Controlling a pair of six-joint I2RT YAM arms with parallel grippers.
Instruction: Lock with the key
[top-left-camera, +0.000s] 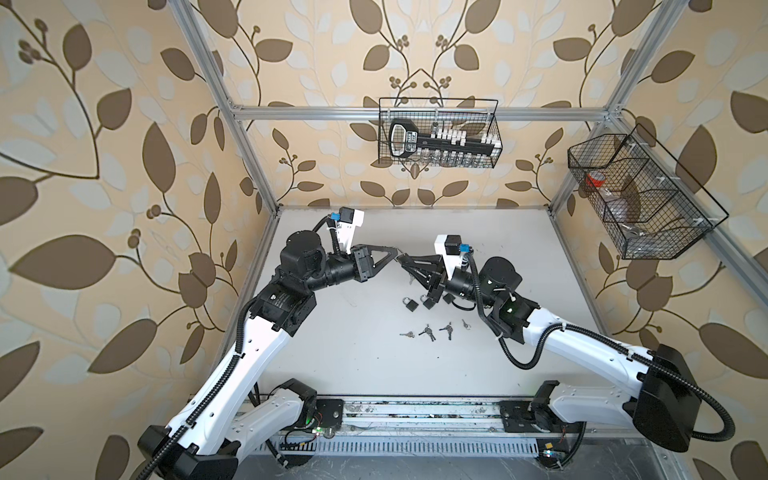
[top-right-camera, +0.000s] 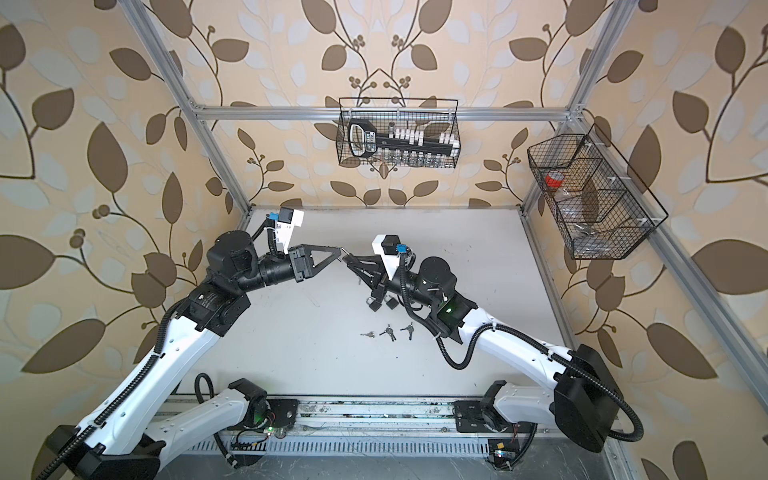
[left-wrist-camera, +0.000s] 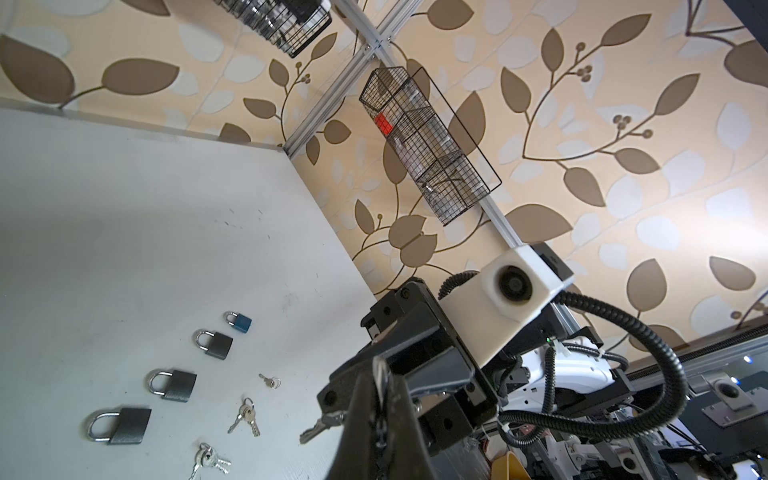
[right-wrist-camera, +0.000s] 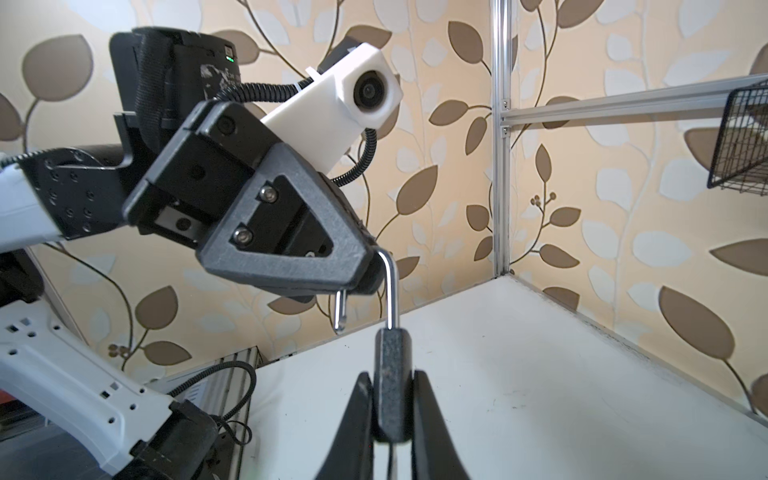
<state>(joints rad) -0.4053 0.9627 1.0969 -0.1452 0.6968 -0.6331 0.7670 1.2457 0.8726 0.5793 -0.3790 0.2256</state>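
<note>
The left arm (top-left-camera: 249, 353) and right arm (top-left-camera: 582, 345) reach inward, meeting above the tabletop (top-left-camera: 353, 374): left jaws clamped on the open shackle (right-wrist-camera: 392, 291) of the padlock (right-wrist-camera: 392, 386), right jaws gripping its body, a key (left-wrist-camera: 320, 428) jutting beside them.

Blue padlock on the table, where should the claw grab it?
Pinch the blue padlock by its blocky body, coming straight down from above. It lies flat on the table, so its two straight sides are free to squeeze; the thin silver loop is rounder and would likely slip.
</note>
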